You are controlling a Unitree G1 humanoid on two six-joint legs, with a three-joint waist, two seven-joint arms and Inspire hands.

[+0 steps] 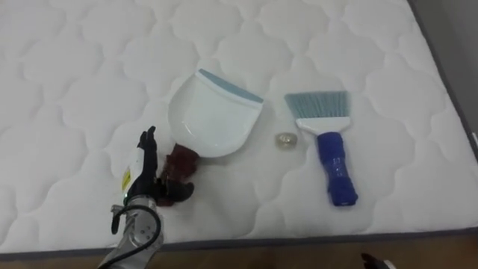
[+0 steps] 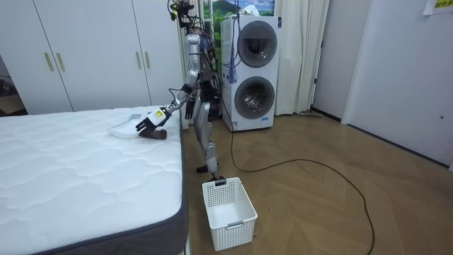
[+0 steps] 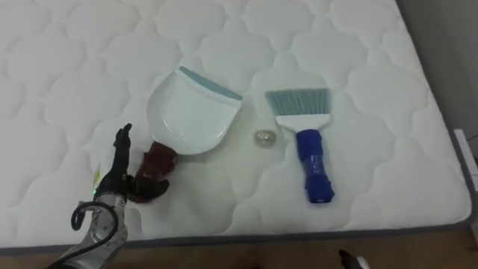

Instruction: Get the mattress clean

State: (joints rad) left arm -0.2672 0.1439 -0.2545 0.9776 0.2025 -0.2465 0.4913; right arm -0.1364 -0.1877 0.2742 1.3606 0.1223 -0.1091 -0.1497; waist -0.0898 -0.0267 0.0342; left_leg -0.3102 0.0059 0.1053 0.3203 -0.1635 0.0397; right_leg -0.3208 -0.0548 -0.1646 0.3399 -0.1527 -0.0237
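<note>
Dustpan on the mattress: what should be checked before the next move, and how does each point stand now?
1. Dustpan lies flat on the mattress: ok.
2. Left hand at the dustpan's dark red handle: ok.
3. Hold on that handle secure: cannot tell.
4. Blue brush picked up: not ok, it lies free right of the dustpan.
5. Small scrap inside the dustpan: not ok, it lies between dustpan and brush.
6. White basket ready on the floor beside the mattress: ok.
</note>
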